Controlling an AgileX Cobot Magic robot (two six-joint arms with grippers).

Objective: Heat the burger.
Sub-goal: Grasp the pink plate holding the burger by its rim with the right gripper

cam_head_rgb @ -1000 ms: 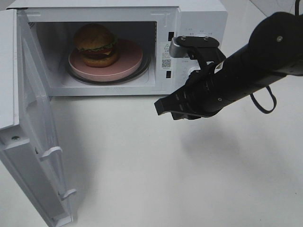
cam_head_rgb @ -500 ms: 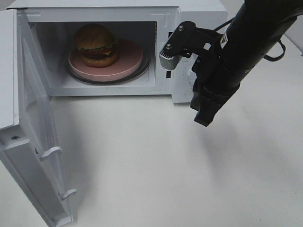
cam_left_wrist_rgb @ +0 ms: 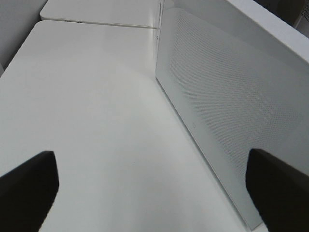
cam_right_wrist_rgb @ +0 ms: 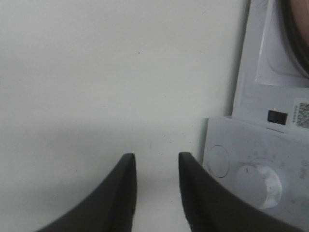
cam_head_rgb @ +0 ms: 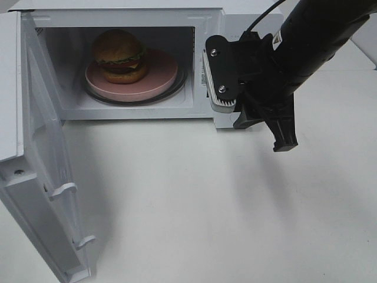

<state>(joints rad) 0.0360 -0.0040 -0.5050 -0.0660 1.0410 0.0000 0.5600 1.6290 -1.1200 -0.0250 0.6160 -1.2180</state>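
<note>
White microwave [cam_head_rgb: 235, 20], door [cam_head_rgb: 41, 177] swung open; pink dish [cam_head_rgb: 162, 73] inside

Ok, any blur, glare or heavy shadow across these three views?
Exterior high: sharp; soft shadow on the table; burger clear inside the microwave. Left wrist: left gripper fingers are featureless dark blurs. Right wrist: slightly soft, dial washed out.

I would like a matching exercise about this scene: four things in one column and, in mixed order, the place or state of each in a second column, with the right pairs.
Column one
1. burger
2. pink dish
3. microwave door
4. right pincer

Column two
A. swung wide open, at the left
B. open and empty, near the white dial
C. inside the microwave, under the food
D. on top of the dish, toward its left side

Pairs: 1-D, 2-C, 3-A, 4-B
</note>
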